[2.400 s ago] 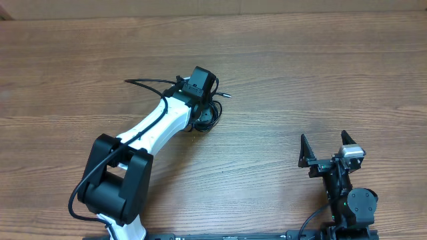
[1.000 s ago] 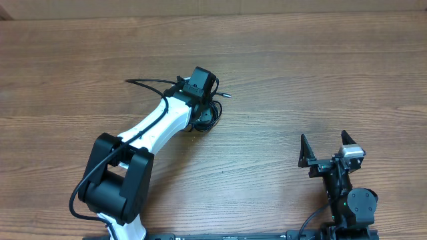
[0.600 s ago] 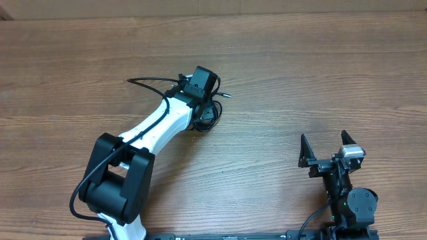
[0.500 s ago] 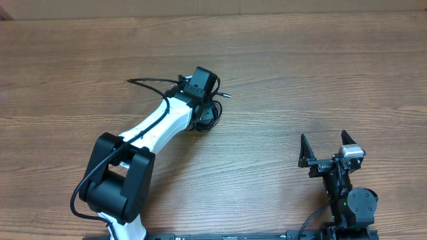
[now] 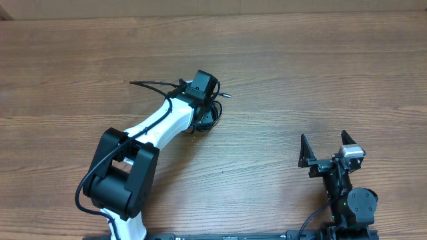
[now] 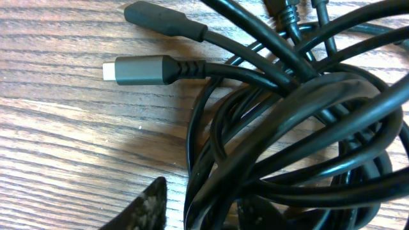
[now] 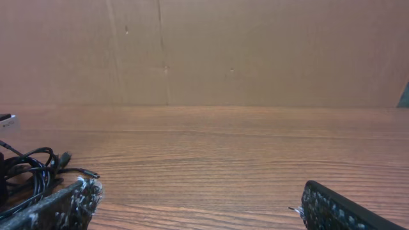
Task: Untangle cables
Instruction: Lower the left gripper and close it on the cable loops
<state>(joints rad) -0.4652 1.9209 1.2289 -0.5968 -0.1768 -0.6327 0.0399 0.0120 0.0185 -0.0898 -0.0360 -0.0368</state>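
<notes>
Several cables (image 6: 287, 128) beneath left claw (image 6: 199, 212)

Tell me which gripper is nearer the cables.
Left. The left gripper is down on the cables, strands running between its jaws; the right gripper sits well apart to their right, open and empty.

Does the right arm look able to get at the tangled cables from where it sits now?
Probably yes: bare table lies between the right pincer and the cables, and its jaws stand wide open. The left arm covers much of the bundle from above, so only its right-hand edge looks free.
</notes>
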